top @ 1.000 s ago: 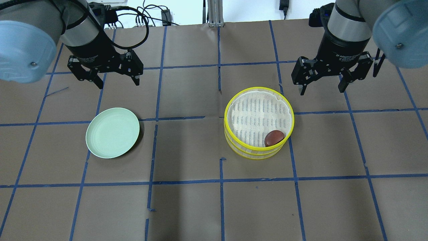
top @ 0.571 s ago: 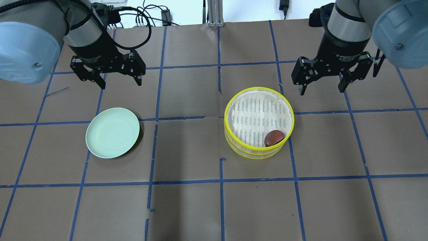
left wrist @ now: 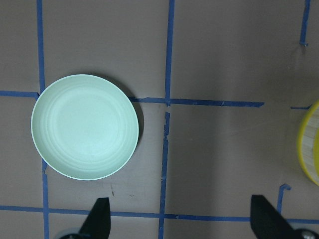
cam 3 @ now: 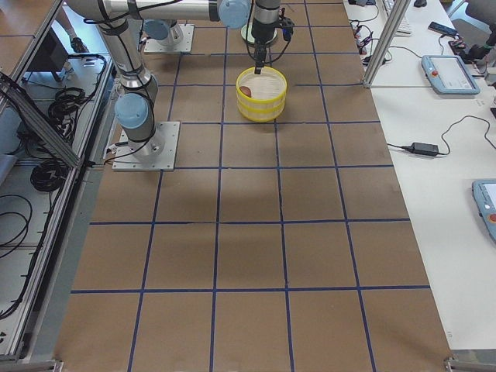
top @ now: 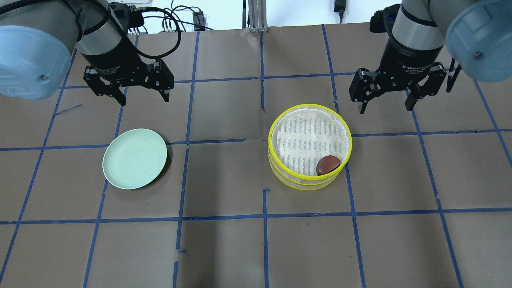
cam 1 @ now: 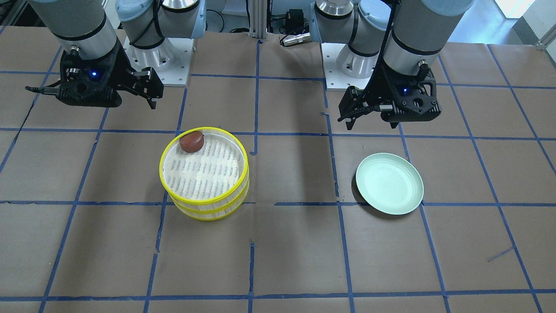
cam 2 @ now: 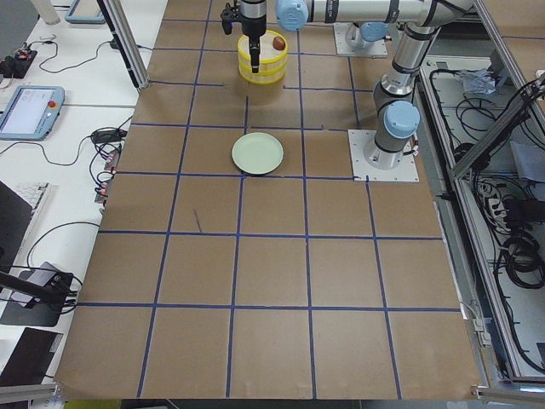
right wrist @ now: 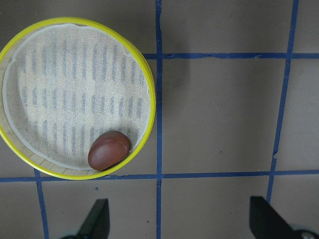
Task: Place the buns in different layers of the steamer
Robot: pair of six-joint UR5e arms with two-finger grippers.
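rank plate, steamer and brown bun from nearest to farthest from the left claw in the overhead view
1. plate, on the view's left, close to the left claw
2. steamer, right of centre
3. brown bun, at the steamer's far right edge

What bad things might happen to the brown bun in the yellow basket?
The reddish-brown rounded bun lies right against the rim of the round yellow-rimmed two-tier steamer, so a bump might roll it out. The right end effector hangs open close by; a low swing could knock the stacked tiers. No white bun shows anywhere, so the lower tier can't be checked.
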